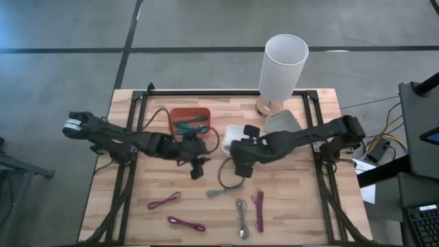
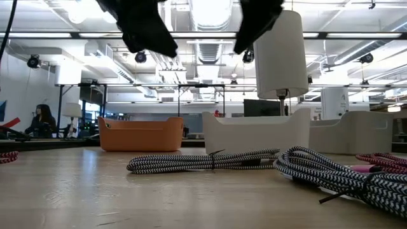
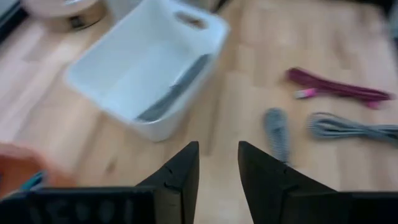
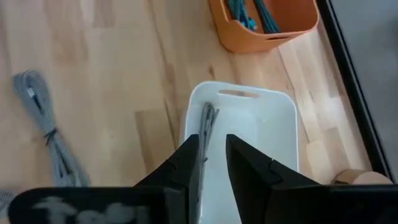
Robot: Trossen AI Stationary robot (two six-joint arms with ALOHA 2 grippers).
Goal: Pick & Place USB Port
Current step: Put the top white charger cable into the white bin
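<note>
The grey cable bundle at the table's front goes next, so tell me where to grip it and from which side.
Grip the grey cable bundle across its middle, coming straight down from above. It lies flat, folded into a narrow strip running front to back, so straddle its short width. A magenta cable lies close beside it, so open only slightly.

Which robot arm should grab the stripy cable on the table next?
Probably the left. Its tool points towards the stripy cable, fingers apart and holding nothing. The right tool points elsewhere, at the white bin.
</note>
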